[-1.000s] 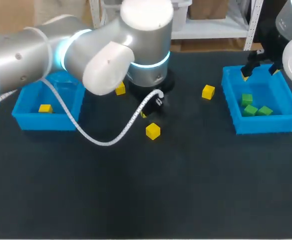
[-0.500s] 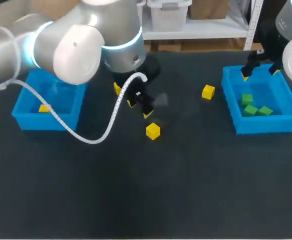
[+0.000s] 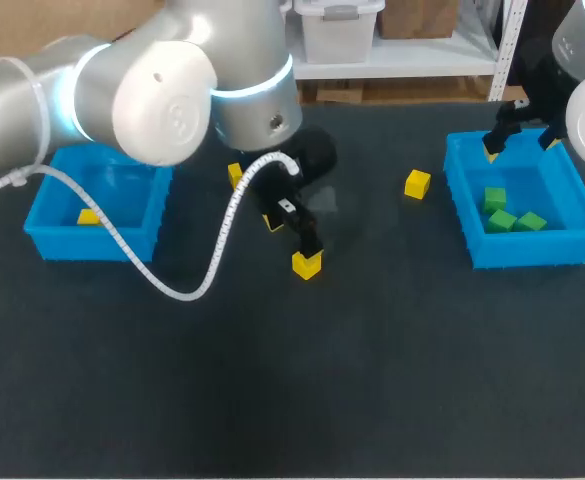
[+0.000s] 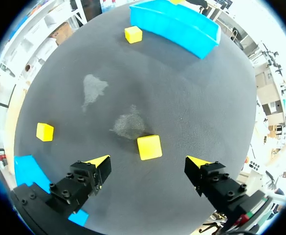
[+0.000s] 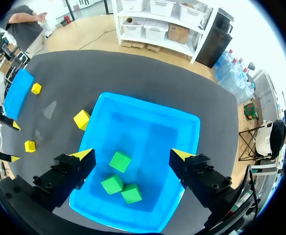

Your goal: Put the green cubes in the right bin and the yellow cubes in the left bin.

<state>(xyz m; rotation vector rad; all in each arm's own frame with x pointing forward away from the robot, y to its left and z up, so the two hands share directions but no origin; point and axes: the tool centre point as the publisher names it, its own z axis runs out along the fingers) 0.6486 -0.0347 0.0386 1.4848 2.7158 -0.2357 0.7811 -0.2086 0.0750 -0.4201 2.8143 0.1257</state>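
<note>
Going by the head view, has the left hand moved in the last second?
Yes. The left hand has closed in on the yellow cube at mid-table, which stayed put; one fingertip is now right beside that cube.

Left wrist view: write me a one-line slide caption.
Left gripper, open, hangs above a yellow cube on the dark table, with the right bin ahead.
</note>
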